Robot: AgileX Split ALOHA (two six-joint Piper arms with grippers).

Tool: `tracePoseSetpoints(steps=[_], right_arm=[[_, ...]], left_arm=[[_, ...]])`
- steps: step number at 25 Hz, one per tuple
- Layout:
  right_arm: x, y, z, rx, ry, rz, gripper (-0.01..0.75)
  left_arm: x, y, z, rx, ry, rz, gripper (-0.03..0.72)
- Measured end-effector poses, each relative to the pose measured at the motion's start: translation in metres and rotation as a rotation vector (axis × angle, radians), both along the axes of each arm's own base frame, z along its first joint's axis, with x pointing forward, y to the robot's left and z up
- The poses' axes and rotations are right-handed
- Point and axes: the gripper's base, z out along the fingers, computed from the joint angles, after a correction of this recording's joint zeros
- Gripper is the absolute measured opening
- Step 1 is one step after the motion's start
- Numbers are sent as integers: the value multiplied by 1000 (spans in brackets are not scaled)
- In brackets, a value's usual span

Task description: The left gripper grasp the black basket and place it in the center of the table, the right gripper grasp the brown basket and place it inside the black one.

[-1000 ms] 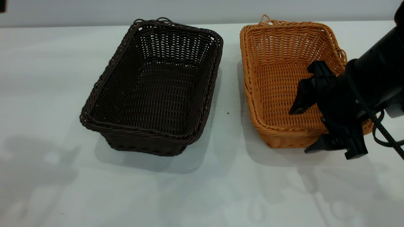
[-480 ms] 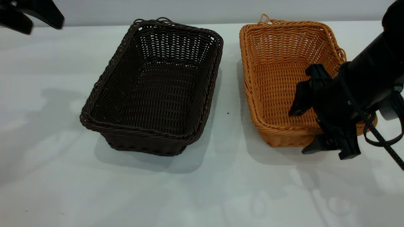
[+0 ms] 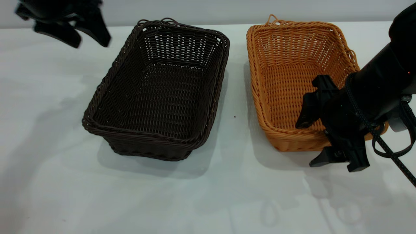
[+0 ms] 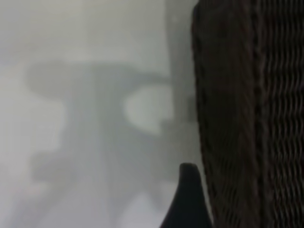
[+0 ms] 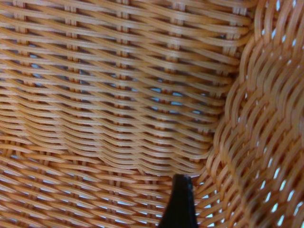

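Black basket (image 3: 156, 94) sits left of middle on the table (image 3: 48, 182) in the exterior view, with the brown basket (image 3: 299, 81) just beside it; both are rectangular weaves with braided rims and flaring sides. My left gripper (image 3: 86, 34) hangs above the table off the dark basket's far left corner, jaws apart and empty. My right gripper (image 3: 320, 138) straddles the brown basket's near rim, jaws spread, one inside, one outside. I judge both grasps are not yet made.

From the left wrist, the dark wall (image 4: 251, 114) stands beside one fingertip (image 4: 187, 199); next I must bring a jaw over that rim.

From the right wrist, open orange weave (image 5: 118, 95) fills the view, one fingertip (image 5: 179, 204) near an inner corner.
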Motion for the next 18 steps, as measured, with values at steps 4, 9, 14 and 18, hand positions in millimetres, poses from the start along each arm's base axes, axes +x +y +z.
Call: tracePoseSetpoints(steps=[4, 9, 14, 18], right_arm=[[0, 0, 0, 1, 0, 0, 563], [0, -1, -1, -14, 0, -5, 553], [0, -5, -2, -50, 1, -14, 468], [0, -4, -2, -50, -3, 5, 293]], left_arm=[[3, -15, -21, 16, 17, -29, 536], [7, -19, -56, 40, 35, -24, 535], [2, -33, -92, 65, 71, -49, 503], [0, -37, -97, 67, 79, -54, 380]])
